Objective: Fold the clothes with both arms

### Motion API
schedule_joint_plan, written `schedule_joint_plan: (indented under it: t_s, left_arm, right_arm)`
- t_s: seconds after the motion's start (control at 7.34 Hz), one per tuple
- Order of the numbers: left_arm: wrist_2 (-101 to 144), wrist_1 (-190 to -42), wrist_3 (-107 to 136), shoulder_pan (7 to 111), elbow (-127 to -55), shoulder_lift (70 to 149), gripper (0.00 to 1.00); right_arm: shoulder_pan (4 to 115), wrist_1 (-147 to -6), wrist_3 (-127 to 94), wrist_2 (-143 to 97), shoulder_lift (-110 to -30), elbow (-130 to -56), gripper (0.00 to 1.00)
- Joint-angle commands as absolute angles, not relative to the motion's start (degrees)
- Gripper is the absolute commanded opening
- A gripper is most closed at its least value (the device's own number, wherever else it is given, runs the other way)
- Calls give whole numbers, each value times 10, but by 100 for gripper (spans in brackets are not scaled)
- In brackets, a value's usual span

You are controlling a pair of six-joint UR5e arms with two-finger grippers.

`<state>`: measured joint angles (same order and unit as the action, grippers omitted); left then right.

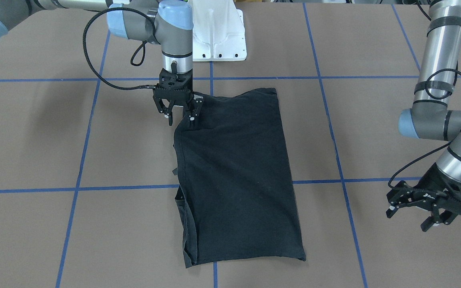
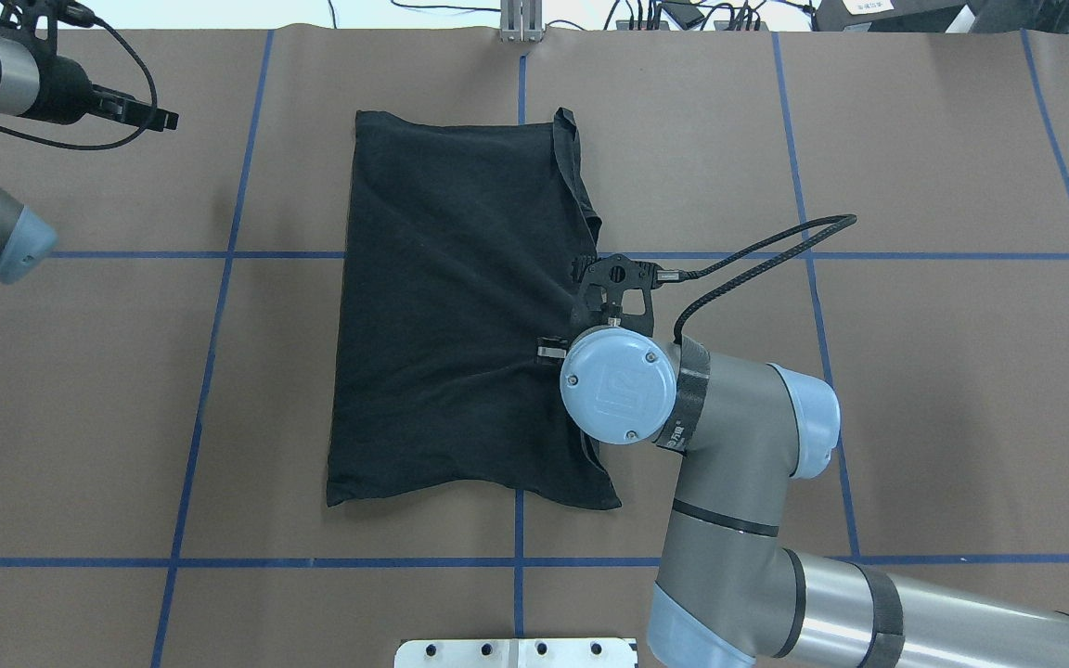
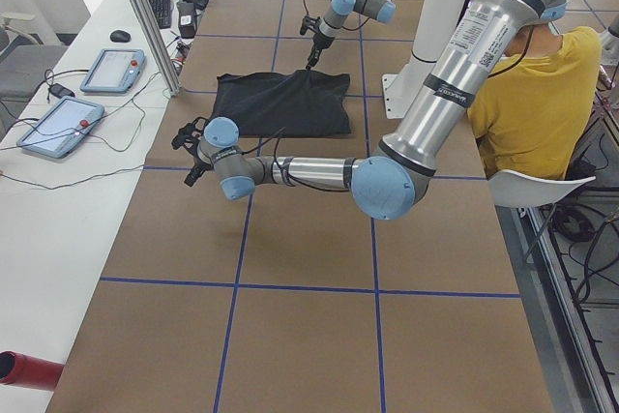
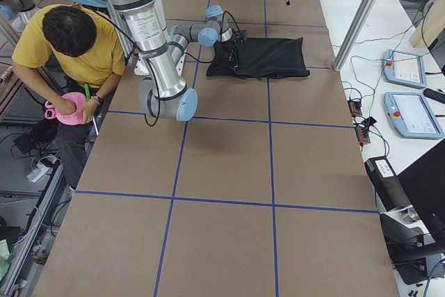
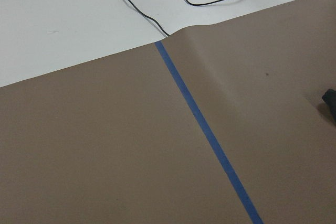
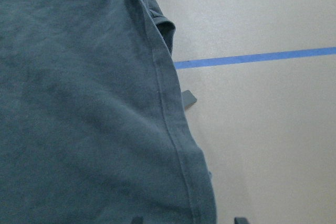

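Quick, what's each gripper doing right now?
Left gripper: open, empty, away from the T-shirt.
Right gripper: open over the T-shirt's edge, gripping nothing.

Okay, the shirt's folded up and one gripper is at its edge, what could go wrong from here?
1. The right gripper is open astride the layered edge of the shirt. It might close on the top layer alone and pull the fold apart.
2. The left gripper is open and well off the shirt, so a lift by the right alone would likely drag or skew it.
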<state>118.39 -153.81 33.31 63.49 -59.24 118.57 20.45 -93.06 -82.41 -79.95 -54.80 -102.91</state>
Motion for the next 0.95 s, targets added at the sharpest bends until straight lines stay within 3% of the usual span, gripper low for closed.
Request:
schedule_joint_plan:
  t_s: [0.0, 0.14, 0.27, 0.68, 0.82]
  left_arm:
    - [1184, -1538, 333, 634, -592, 1186, 100]
    - [1184, -1538, 333, 634, -592, 1186, 100]
    - [1184, -1538, 333, 634, -592, 1186, 100]
    - [1184, -1538, 334, 634, -592, 1186, 100]
    - [1184, -1538, 339, 634, -593, 1186, 100]
  right_arm:
    - [180, -933, -866, -801, -548, -1036, 100]
    - [162, -949, -894, -798, -548, -1037, 99]
    - [143, -956, -917, -793, -549, -1036, 90]
    - [152, -957, -890, -783, -549, -1030, 1]
    - [163, -957, -870, -784, -549, -1029, 0]
